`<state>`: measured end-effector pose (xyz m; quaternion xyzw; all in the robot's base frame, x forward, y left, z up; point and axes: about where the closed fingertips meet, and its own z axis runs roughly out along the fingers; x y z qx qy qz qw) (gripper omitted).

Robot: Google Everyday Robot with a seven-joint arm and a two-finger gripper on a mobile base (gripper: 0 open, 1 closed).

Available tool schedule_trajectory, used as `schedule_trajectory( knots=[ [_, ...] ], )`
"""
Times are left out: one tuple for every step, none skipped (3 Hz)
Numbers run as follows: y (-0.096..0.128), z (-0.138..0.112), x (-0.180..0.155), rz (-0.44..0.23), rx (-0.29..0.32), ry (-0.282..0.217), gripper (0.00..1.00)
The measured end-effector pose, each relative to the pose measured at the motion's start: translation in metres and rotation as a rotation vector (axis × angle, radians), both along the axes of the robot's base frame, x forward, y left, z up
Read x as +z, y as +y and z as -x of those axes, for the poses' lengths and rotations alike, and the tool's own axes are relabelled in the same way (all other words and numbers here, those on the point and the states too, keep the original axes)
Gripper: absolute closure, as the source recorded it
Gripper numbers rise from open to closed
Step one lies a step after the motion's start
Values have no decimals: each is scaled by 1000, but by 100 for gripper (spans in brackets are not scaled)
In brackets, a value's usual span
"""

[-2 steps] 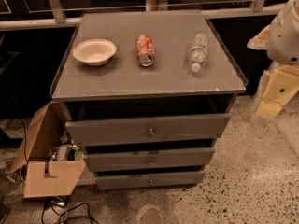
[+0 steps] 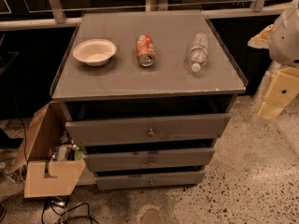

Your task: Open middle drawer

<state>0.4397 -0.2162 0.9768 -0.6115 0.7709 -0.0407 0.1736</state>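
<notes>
The grey cabinet (image 2: 148, 80) has three flat drawer fronts, each with a small brass knob. The middle drawer (image 2: 117, 159) lies between the taller top front (image 2: 107, 130) and the narrowest bottom front (image 2: 117, 179); its knob (image 2: 151, 161) is at centre. A dark gap shows above each front. My gripper (image 2: 279, 91), cream-coloured, hangs at the right edge of the camera view beside the cabinet. It is well apart from the drawers and holds nothing that I can see.
On the cabinet top lie a white bowl (image 2: 94, 52), an orange can (image 2: 145, 50) on its side and a clear plastic bottle (image 2: 198, 52) on its side. An open cardboard box (image 2: 49, 164) with clutter and cables stands on the floor at the left. Speckled floor lies to the right.
My arm at the right edge has hardly moved. The drawers and the things on top have not moved.
</notes>
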Motion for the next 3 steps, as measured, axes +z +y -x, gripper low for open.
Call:
schedule_trajectory(
  knots=[
    [-6, 9, -27, -15, 17, -2, 0],
    [-11, 25, -90, -41, 21, 100, 0],
    [-8, 26, -111, -49, 27, 151, 0]
  ],
)
